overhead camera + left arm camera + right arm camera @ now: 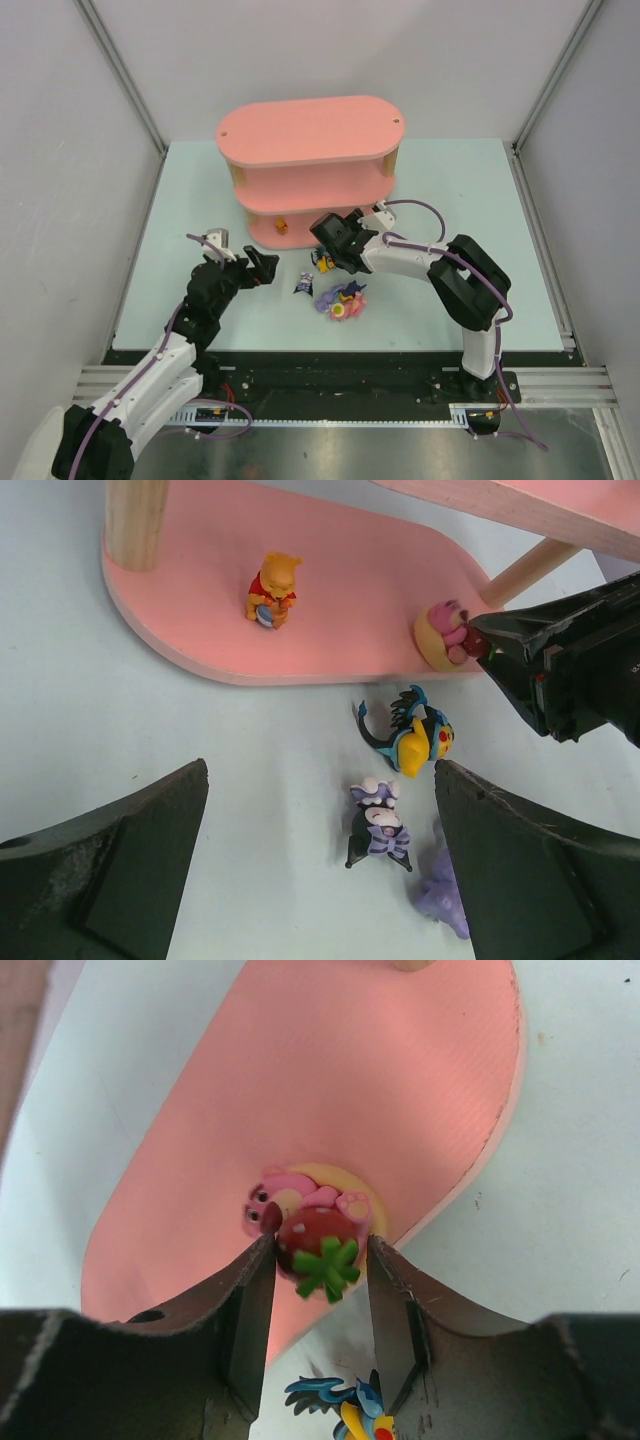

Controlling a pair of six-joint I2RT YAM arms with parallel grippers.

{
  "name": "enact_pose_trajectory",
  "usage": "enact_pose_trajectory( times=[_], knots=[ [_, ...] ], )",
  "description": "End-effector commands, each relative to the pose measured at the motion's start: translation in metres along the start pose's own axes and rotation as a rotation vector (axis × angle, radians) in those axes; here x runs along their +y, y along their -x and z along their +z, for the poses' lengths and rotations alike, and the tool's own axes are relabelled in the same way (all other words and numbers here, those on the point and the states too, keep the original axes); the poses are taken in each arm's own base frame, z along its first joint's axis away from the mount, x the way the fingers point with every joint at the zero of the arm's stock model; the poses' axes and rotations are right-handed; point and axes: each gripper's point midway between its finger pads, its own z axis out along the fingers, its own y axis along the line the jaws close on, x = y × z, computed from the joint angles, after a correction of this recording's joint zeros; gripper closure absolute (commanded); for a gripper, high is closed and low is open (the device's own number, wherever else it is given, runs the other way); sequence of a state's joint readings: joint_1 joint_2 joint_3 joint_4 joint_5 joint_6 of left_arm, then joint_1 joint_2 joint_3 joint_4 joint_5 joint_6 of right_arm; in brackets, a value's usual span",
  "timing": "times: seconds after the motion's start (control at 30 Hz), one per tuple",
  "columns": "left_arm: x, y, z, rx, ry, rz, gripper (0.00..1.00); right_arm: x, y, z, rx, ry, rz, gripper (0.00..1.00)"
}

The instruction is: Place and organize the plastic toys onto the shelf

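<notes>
Pale mint tabletop (455, 190) lying under even light; white walls (300, 50) enclosing three sides; aluminium posts (122, 75) rising at far corners; metal rail (350, 378) running along near edge.

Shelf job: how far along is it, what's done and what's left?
Done: one orange bear stands on the shelf's bottom board. Being released: the right gripper opens around a pink strawberry toy at that board's front edge. Still to go: the yellow-blue figure, the black-purple figure and a small pile lie on the table; the left gripper is open and empty.
</notes>
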State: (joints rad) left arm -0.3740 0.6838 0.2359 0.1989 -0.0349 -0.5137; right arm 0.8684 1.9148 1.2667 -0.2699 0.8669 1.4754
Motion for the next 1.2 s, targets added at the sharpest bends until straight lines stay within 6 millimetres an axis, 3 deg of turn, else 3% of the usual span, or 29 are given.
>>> enact_pose_trajectory(
  times=[0.0,0.63,1.17],
  knots=[
    [-0.010,0.021,0.000,-0.052,-0.020,0.012,0.00,0.029,0.011,0.001,-0.030,0.057,0.057,0.53],
    [-0.010,0.022,-0.001,-0.054,-0.017,0.012,0.00,0.046,0.022,-0.014,-0.043,0.108,0.058,0.52],
    [-0.007,0.024,-0.005,-0.058,0.002,0.009,0.00,0.047,0.030,-0.026,-0.023,0.120,0.028,0.48]
  ],
)
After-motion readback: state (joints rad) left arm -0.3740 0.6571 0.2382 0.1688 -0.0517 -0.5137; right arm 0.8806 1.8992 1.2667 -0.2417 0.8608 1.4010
